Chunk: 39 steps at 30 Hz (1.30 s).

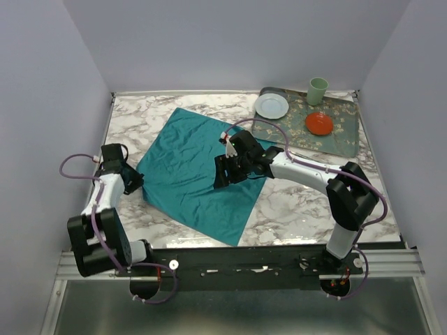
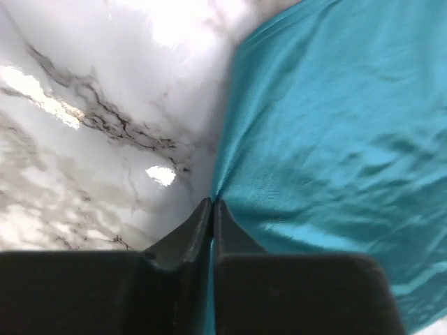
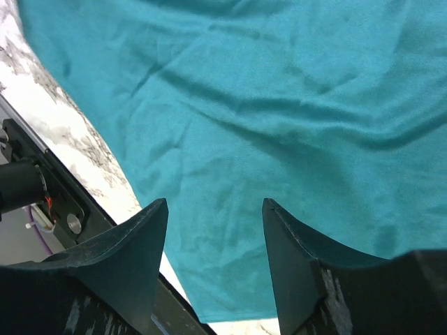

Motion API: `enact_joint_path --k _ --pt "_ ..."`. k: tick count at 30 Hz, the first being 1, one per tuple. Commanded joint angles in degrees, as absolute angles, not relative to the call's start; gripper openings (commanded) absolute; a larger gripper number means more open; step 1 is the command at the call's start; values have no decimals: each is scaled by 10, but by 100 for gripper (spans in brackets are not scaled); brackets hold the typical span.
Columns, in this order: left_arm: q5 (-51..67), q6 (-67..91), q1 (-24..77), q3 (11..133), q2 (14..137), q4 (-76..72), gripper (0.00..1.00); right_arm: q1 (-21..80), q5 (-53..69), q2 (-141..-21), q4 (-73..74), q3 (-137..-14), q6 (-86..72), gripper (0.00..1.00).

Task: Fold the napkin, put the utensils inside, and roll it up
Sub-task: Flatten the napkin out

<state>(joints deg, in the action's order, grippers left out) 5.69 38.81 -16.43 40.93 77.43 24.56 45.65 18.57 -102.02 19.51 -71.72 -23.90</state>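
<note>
Your left tool (image 2: 211, 209) sits at the bottom of the view. Its two dark fingers are pressed together with a sliver of teal cloth caught between them. That cloth is the napkin (image 2: 335, 139), pinched at its edge; it spreads up and to the right, lightly creased and shiny. To the left you see the marble bench (image 2: 91, 146), grey-veined, with bright patches of glare.

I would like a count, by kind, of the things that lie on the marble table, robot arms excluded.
Teal soft cloth napkin: 1
Patterned grey-green rectangular tray: 1
Small round plates, one white, one orange-red: 2
Pale green cup: 1
Total: 5
A dark shape behind the white plate is too unclear to count.
</note>
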Motion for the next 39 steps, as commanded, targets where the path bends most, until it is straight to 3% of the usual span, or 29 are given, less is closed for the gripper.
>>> enact_joint_path --k 1,4,6,7,8,15,21,23,25,30,33,39 --pt "-73 399 -84 454 645 267 0 457 192 -1010 182 -721 -231 65" --pt "-91 448 20 490 679 269 4 456 193 -1012 183 -722 -233 65" --pt "-138 453 53 534 721 325 40 456 195 -1012 184 -722 -233 65" --pt "-148 437 53 541 727 340 88 456 195 -1010 185 -722 -232 65" --pt "-160 426 47 544 719 354 99 456 196 -1010 185 -719 -230 65" --pt "-226 353 12 531 628 350 98 456 187 -1019 185 -712 -238 65" --pt "85 264 21 586 781 302 93 455 197 -1028 188 -727 -241 65" --pt "97 249 47 623 853 308 84 454 194 -1024 188 -723 -241 65" --pt "99 256 51 635 881 304 64 454 189 -1014 189 -719 -241 65" --pt "88 270 53 660 945 305 53 445 173 -990 189 -693 -240 65" --pt "78 334 54 607 923 281 62 441 171 -983 189 -689 -240 65" --pt "84 438 54 492 851 187 61 441 169 -979 189 -687 -239 65"
